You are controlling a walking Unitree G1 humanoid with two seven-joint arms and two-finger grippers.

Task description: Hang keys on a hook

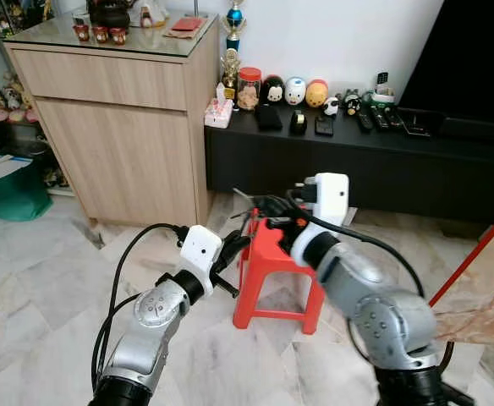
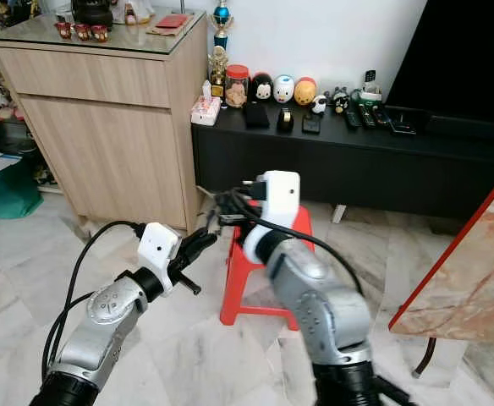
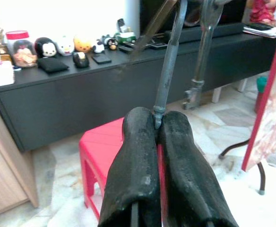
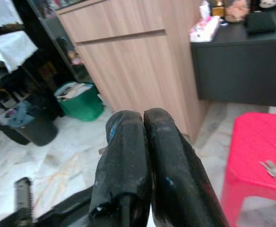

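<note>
Keys (image 4: 271, 167) flat on red stool (image 4: 256, 142), apart from pressed-together right hand (image 4: 142, 124); left hand (image 3: 158, 124) closed on a thin metal object.

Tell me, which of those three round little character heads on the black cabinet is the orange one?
The orange head is the one farthest right of the three on the black cabinet; the black head and the white head stand to its left.

home living room, TV console (image 1: 332, 161), wooden cabinet (image 1: 120, 127)
</note>
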